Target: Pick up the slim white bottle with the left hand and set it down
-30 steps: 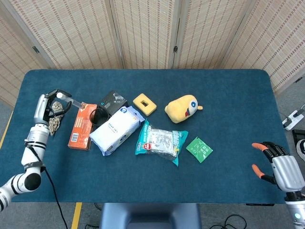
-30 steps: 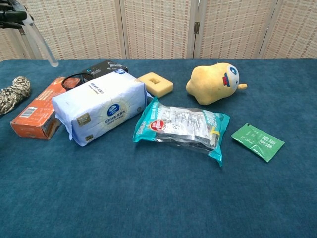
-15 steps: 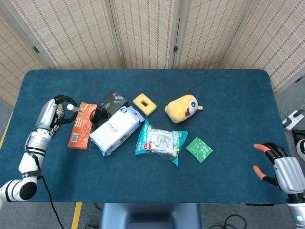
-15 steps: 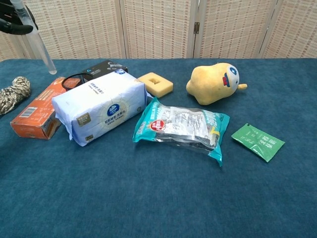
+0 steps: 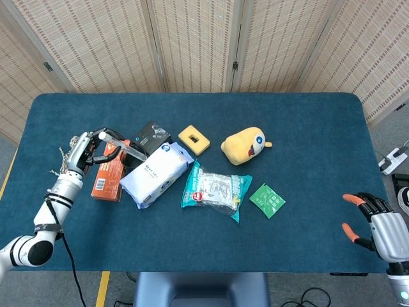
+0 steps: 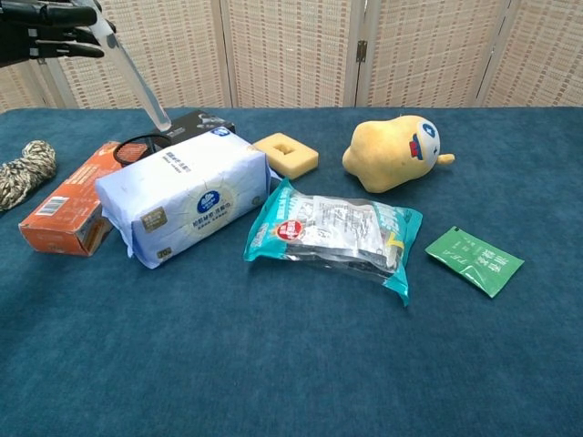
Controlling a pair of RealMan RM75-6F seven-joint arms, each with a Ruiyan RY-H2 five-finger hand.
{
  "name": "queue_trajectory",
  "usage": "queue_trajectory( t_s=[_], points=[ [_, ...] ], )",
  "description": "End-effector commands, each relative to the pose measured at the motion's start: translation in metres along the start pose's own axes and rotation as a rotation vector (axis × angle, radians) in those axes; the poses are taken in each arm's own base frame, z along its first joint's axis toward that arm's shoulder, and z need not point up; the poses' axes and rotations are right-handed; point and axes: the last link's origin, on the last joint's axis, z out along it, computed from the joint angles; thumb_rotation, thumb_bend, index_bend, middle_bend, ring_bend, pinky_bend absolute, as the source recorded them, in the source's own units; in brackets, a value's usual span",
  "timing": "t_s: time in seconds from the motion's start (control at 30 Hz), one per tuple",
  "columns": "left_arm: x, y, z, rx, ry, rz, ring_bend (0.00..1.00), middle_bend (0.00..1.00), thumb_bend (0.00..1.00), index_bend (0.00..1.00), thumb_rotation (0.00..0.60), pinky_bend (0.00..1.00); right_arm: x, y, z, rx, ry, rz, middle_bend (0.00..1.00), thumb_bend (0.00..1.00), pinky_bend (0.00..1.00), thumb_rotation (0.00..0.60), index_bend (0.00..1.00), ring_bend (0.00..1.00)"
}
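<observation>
My left hand (image 5: 86,148) holds the slim white bottle (image 5: 128,148) in the air at the table's left side. The bottle is tilted, with its free end slanting down and to the right, above the orange box (image 5: 107,171) and the black ring beside it. In the chest view the left hand (image 6: 46,27) sits at the top left corner, and the bottle (image 6: 137,84) slants down toward the black box (image 6: 189,122). My right hand (image 5: 377,224) hangs off the table's near right corner, fingers spread, holding nothing.
Right of the orange box (image 6: 68,209) lie a white tissue pack (image 6: 182,193), a yellow block (image 6: 286,153), a yellow plush (image 6: 393,152), a teal packet (image 6: 337,232) and a green sachet (image 6: 474,260). A ball of twine (image 6: 25,171) sits at the far left.
My left hand has carried the bottle rightward, off the twine and over the orange box. The bottle still slants down and to the right, its tilt little changed. The right hand has barely moved.
</observation>
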Motion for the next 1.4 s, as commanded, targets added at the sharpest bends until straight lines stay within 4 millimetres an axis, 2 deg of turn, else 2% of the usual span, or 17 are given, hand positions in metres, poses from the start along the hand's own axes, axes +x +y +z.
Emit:
queue_trajectory(
  t_s=[0.03,0.17,0.2,0.23,0.33,0.47,0.67,0.8,0.93,1.1,1.2,1.3,1.4],
  points=[
    [0.017,-0.008,0.003,0.002,0.049,0.358,0.32,0.47,0.52,0.63,0.600,0.17,0.000,0.000,0.000,0.002,-0.001,0.000,0.29,0.23,0.25,0.600,0.25,0.20],
    [0.018,-0.008,0.003,0.009,0.068,0.413,0.32,0.47,0.52,0.63,0.600,0.16,-0.001,0.000,0.001,0.003,-0.002,0.001,0.29,0.23,0.25,0.600,0.25,0.20],
    [0.029,-0.010,0.000,0.018,0.110,0.564,0.31,0.47,0.52,0.63,0.600,0.16,-0.001,-0.001,0.001,0.007,-0.003,0.003,0.29,0.23,0.25,0.600,0.25,0.20],
    [0.029,-0.011,-0.002,0.023,0.133,0.602,0.31,0.47,0.52,0.63,0.600,0.16,-0.001,-0.001,0.001,0.007,-0.003,0.003,0.29,0.23,0.25,0.600,0.25,0.20],
    [0.024,-0.008,-0.004,0.043,0.158,0.600,0.31,0.47,0.52,0.63,0.600,0.15,-0.001,0.000,0.001,0.005,-0.005,0.004,0.29,0.23,0.25,0.600,0.25,0.20],
    [0.010,-0.001,-0.005,0.031,0.119,0.355,0.31,0.47,0.52,0.63,0.600,0.15,-0.002,0.001,0.001,0.002,-0.005,0.006,0.29,0.23,0.25,0.600,0.25,0.20],
    [0.009,0.017,-0.001,0.005,0.053,-0.029,0.31,0.46,0.52,0.63,0.600,0.15,-0.001,0.001,0.001,-0.003,-0.005,0.003,0.29,0.23,0.25,0.600,0.25,0.20],
    [0.013,0.021,0.002,0.001,0.021,-0.158,0.31,0.45,0.52,0.63,0.600,0.15,-0.002,0.001,0.002,-0.004,-0.008,0.000,0.29,0.23,0.25,0.600,0.25,0.20],
    [0.020,0.012,0.003,0.000,0.018,-0.021,0.31,0.45,0.52,0.63,0.600,0.15,-0.002,0.001,0.002,-0.007,-0.014,-0.004,0.29,0.23,0.25,0.600,0.25,0.20],
    [0.024,-0.008,0.006,-0.010,0.081,0.343,0.29,0.43,0.52,0.63,0.600,0.15,-0.003,0.001,0.002,-0.014,-0.034,-0.017,0.29,0.23,0.25,0.600,0.25,0.20],
    [0.027,-0.017,0.008,0.011,0.115,0.500,0.29,0.43,0.52,0.63,0.600,0.15,-0.004,0.001,0.003,-0.005,-0.057,-0.040,0.29,0.23,0.25,0.600,0.25,0.20],
    [0.029,-0.021,0.007,0.022,0.148,0.616,0.28,0.42,0.52,0.63,0.600,0.14,-0.004,-0.001,0.005,0.004,-0.060,-0.058,0.29,0.23,0.25,0.600,0.25,0.20],
    [0.027,-0.022,0.007,0.032,0.179,0.655,0.28,0.42,0.52,0.63,0.600,0.14,-0.004,-0.002,0.006,0.004,-0.058,-0.055,0.29,0.23,0.25,0.600,0.25,0.20]
  ],
)
